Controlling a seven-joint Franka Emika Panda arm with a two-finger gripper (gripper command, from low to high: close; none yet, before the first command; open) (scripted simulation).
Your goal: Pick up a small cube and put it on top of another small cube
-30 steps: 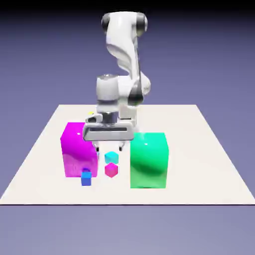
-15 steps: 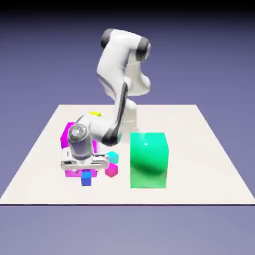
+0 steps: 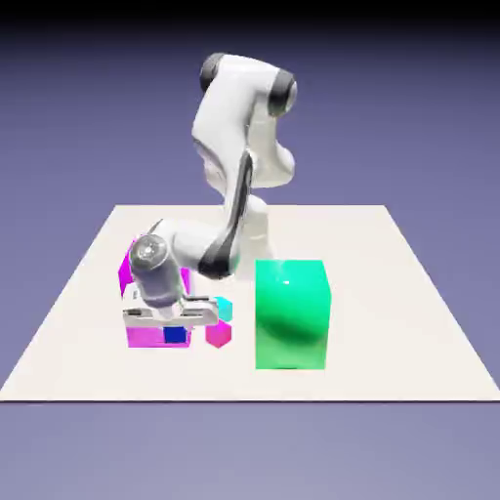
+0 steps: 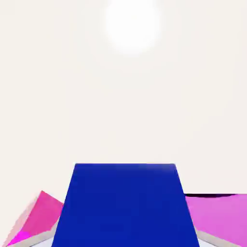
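End effector [image 3: 174, 330] clamped on small blue cube [image 4: 124, 205], raised off the table [image 3: 410, 312], beside big magenta block [image 3: 146, 335]

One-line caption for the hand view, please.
Jaws shut on the small blue cube, which fills the lower frame above the white table.

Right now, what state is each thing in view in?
hand: shut on the dark-blue cube, low beside the magenta block.
dark-blue cube: between the fingers, filling the hand view's bottom.
magenta block: on the table, partly hidden by the arm.
green block: upright, untouched.
pink cube: on the table, free.
cyan cube: on the table, partly hidden.
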